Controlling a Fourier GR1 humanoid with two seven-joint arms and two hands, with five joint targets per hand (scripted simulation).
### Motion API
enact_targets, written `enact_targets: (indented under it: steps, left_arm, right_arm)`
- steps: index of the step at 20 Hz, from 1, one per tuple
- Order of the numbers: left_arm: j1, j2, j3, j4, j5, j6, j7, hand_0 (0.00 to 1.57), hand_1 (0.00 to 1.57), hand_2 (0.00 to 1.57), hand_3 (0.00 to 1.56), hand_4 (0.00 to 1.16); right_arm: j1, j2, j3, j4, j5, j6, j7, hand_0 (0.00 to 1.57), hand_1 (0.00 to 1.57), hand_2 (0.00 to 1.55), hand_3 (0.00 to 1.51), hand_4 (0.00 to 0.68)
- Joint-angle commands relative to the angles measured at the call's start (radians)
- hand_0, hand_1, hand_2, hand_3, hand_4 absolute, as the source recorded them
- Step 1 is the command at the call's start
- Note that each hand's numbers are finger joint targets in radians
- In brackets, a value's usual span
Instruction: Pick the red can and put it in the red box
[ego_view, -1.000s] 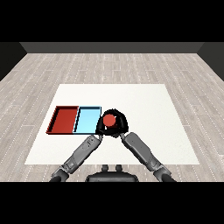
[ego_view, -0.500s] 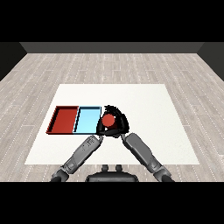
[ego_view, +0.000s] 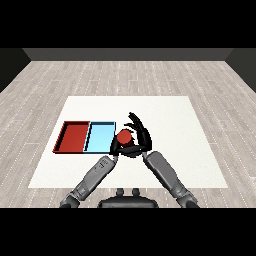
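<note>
Grey plank flooring surrounds the white table (ego_view: 165, 107), on which two trays lie side by side at the left: the red tray (ego_view: 63, 136) outermost and the light blue tray (ego_view: 92, 136) next to it, their walls touching. The red can (ego_view: 124, 136) sits just right of the light blue tray, near the table's front half, with its round top facing upward, so its long axis appears upright. The right hand (ego_view: 140, 134) is opening and letting go of the can, fingers straightening out beyond it to the far right; whether the can rests on the table or is lifted cannot be told. The left hand (ego_view: 114, 146) lies just below and left of the can, close against it; whether it is clenched or relaxed cannot be told, since it merges with the other dark shapes there.

The relation that governs the coming move is lateral. The red tray lies to the left of the can, beyond the light blue tray, so the can must, by judgement, pass over the whole blue tray before it can be set down. The left forearm (ego_view: 93, 177) and hand stand nearest that path and may crowd it.
</note>
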Motion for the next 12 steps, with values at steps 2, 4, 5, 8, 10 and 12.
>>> enact_targets:
  steps: [2, 4, 5, 8, 10, 12]
  left_arm:
    - [0.053, -0.014, -0.035, 0.032, 0.012, 0.035, -0.058, 1.57, 1.57, 1.57, 1.48, 1.14]
    - [0.032, -0.014, 0.038, 0.054, 0.045, -0.020, -0.062, 1.57, 1.57, 1.57, 1.49, 1.14]
    - [0.064, -0.001, 0.061, 0.018, 0.018, -0.056, -0.043, 1.57, 1.57, 1.57, 1.49, 1.13]
    - [0.033, -0.001, 0.084, 0.053, 0.010, -0.037, -0.030, 1.57, 1.57, 1.57, 1.48, 1.12]
    - [0.045, 0.025, 0.119, 0.032, 0.016, -0.073, -0.044, 1.57, 1.57, 1.55, 1.45, 1.12]
    - [-0.015, 0.036, 0.143, 0.006, -0.005, -0.071, 0.038, 1.57, 1.57, 1.57, 1.46, 1.13]
  right_arm:
    - [0.034, -0.017, -0.057, -0.082, 0.052, -0.009, 0.034, 0.00, 0.00, 0.00, 0.00, 0.000]
    - [-0.040, -0.067, -0.159, -0.093, 0.001, 0.047, 0.047, 0.00, 0.00, 0.00, 0.00, 0.000]
    - [0.003, -0.001, -0.100, -0.134, 0.060, -0.023, 0.043, 0.00, 0.00, 0.00, 0.00, 0.000]
    - [0.024, -0.120, -0.186, -0.336, 0.033, -0.033, 0.158, 0.00, 0.00, 0.00, 0.00, 0.000]
    - [0.062, -0.151, -0.199, -0.393, 0.046, -0.013, 0.187, 0.00, 0.00, 0.00, 0.00, 0.000]
    - [0.147, -0.150, -0.233, -0.425, 0.006, 0.018, 0.152, 0.00, 0.00, 0.00, 0.00, 0.000]
